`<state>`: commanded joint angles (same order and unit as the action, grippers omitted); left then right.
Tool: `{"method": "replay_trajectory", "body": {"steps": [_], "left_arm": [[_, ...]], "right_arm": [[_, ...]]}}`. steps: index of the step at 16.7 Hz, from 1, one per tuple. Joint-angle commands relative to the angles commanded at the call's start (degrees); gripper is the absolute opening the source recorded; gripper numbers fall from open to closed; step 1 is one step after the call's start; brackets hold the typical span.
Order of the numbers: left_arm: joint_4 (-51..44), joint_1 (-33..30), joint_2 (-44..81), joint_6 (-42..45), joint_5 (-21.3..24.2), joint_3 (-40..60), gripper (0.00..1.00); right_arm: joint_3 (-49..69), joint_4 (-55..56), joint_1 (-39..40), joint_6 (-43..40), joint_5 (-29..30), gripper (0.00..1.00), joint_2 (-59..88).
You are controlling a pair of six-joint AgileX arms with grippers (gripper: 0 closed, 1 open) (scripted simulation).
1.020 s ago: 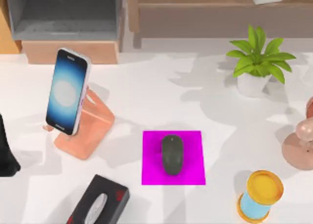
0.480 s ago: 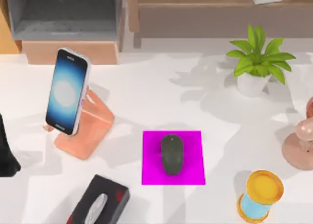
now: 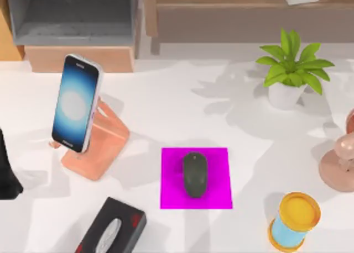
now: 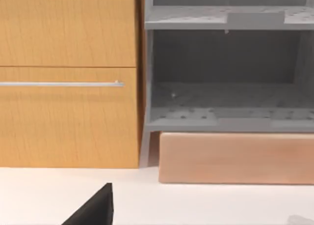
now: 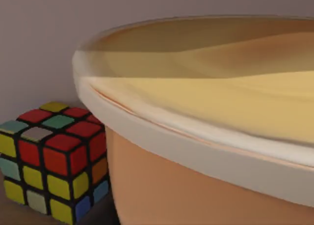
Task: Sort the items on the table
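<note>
White table (image 3: pixel 166 109): mouse (image 3: pixel 194 174) flat on magenta mat (image 3: pixel 221 195), smartphone (image 3: pixel 76 103) propped upright on peach stand (image 3: pixel 105 140) at left. Right wrist view close against orange cup (image 5: pixel 206 151). Claw state impossible to tell, probably out of frame.

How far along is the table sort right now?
Done: the dark grey oval computer mouse lies on the magenta square mat, and the slim smartphone with the glowing screen leans on the peach stand. In hand: nothing visibly; the left arm sits at the table's left edge. Left: the tall orange cup of foamy coffee, close in the right wrist view, placement unclear.
</note>
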<state>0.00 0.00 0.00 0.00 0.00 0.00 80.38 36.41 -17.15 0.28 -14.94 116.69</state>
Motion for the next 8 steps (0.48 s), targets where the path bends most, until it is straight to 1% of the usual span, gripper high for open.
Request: {"method": "replay_trajectory", "body": {"steps": [8], "left_arm": [[0.00,0.00,0.00,0.00,0.00,0.00,1.00]], "right_arm": [[0.00,0.00,0.00,0.00,0.00,0.83,0.00]]}}
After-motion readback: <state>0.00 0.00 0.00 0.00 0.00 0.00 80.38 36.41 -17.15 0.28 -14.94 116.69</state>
